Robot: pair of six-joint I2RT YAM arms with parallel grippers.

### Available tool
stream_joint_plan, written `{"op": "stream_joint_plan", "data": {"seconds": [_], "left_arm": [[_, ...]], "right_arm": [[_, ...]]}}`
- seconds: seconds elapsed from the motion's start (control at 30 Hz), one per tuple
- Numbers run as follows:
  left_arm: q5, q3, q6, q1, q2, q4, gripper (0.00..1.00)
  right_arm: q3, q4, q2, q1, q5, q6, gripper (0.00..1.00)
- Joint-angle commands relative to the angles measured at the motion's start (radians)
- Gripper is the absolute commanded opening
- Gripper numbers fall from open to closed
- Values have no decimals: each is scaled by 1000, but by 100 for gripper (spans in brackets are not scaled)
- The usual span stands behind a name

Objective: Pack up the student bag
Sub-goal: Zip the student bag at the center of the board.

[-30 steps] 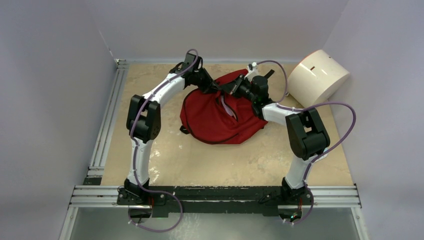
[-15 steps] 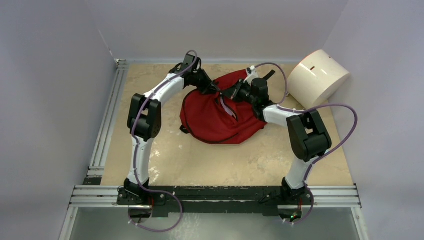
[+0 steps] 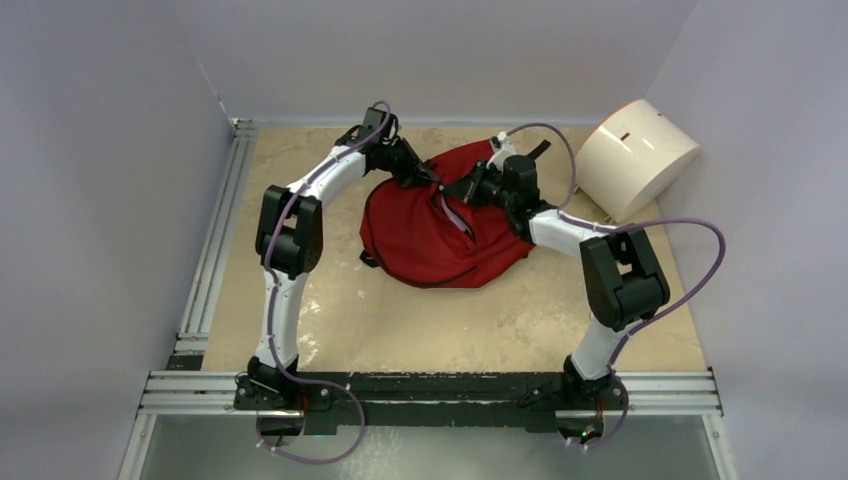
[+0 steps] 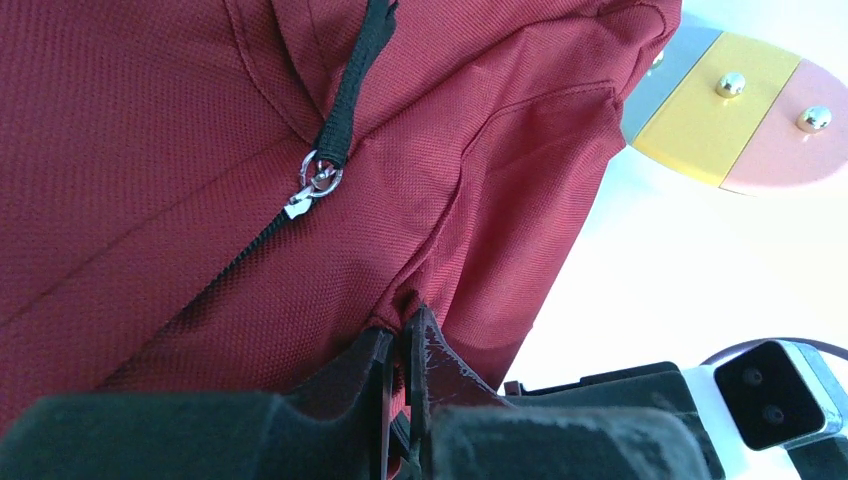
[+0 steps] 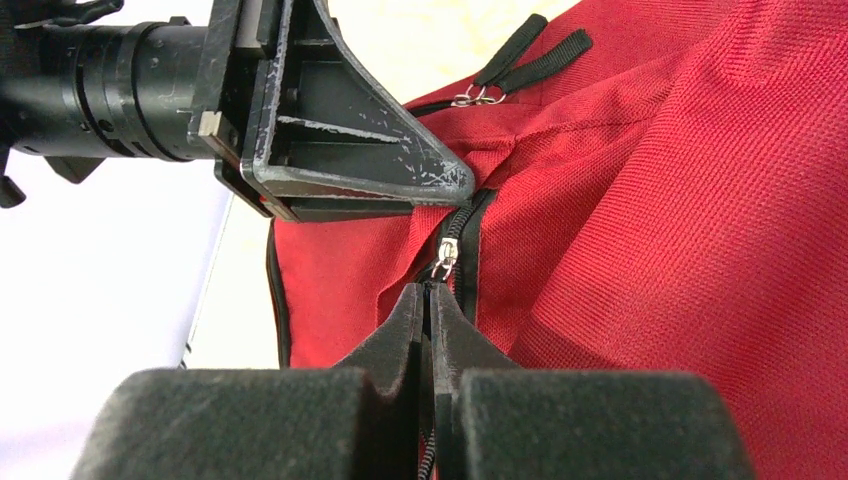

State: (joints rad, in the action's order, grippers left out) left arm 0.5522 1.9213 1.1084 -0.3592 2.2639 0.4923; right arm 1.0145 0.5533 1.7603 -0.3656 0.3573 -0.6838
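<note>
Zipper pull pinched in my right pincer; track runs ahead toward my left pincer, pinching bag fabric near far table edge.

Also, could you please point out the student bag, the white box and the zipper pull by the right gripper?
student bag [image 3: 425,240], top external view, its red front panel.
white box [image 3: 640,155], top external view, middle of its body.
zipper pull [image 5: 446,256], right wrist view, its silver slider.

The white-and-black left arm and right arm reach forward, bent inward. The black left gripper and right gripper each pinch the dark-red cloth bag.
</note>
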Motion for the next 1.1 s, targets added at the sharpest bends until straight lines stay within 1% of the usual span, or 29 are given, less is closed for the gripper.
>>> {"op": "stream_joint_plan", "data": {"seconds": [0.0,0.33,0.4,0.47,0.5,0.57,0.6,0.77,1.07], "left_arm": [[-68,54,1,59,15,-57,0],[-13,50,-8,68,20,-78,0],[12,45,-9,69,20,-94,7],[35,44,-3,70,19,-106,20],[43,45,-1,71,19,-110,25],[63,50,1,71,16,-115,30],[69,53,2,70,14,-114,32],[61,57,-38,68,-10,-51,33],[-1,-32,-112,20,-97,-25,33]], "right_arm": [[-4,-49,-74,-3,61,43,0],[6,-68,-68,-4,90,60,0],[13,-78,-64,-4,80,71,0],[24,-89,-55,-4,73,81,0],[31,-93,-50,-4,72,85,0],[49,-96,-37,-4,73,87,0],[56,-95,-30,-4,75,86,0],[90,-85,-11,-4,75,75,0],[136,-89,19,-4,83,75,0]]}}
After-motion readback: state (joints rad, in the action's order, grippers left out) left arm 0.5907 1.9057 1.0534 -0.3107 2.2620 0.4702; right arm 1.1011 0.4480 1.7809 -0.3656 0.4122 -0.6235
